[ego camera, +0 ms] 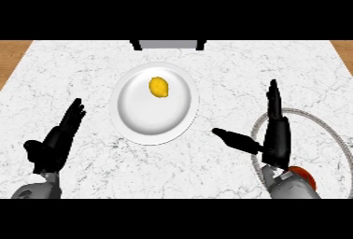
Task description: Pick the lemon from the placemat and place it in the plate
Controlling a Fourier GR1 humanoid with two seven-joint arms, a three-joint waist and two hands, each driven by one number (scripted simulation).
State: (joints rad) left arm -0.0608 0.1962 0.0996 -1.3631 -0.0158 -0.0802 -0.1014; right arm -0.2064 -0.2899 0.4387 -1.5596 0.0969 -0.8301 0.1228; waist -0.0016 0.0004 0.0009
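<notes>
Right hand (pixel 277 137) sits low on the right, released: fingers straight and pointing up-frame, thumb stuck out to its left, holding nothing. Its wrist is cut off at the lower band, and it covers the near-left part of the placemat (pixel 329 130), which reads only as a pale round outline on the marble; the mat's far right runs off the frame edge. Small red-orange patch by the right wrist, can't make out what it is. Left hand (pixel 59 137) low on the left, also released, fingers straight and angled up-right, forearm clipped at the bottom. Plate (pixel 138 126) lies ahead and left of the right hand, between both hands, white. Lemon (pixel 159 87) rests in the plate, on its far half, well apart from both hands. Beyond the plate, a dark object (pixel 169 45) at the far edge of the counter (pixel 69 70) is cut off by the top band.
</notes>
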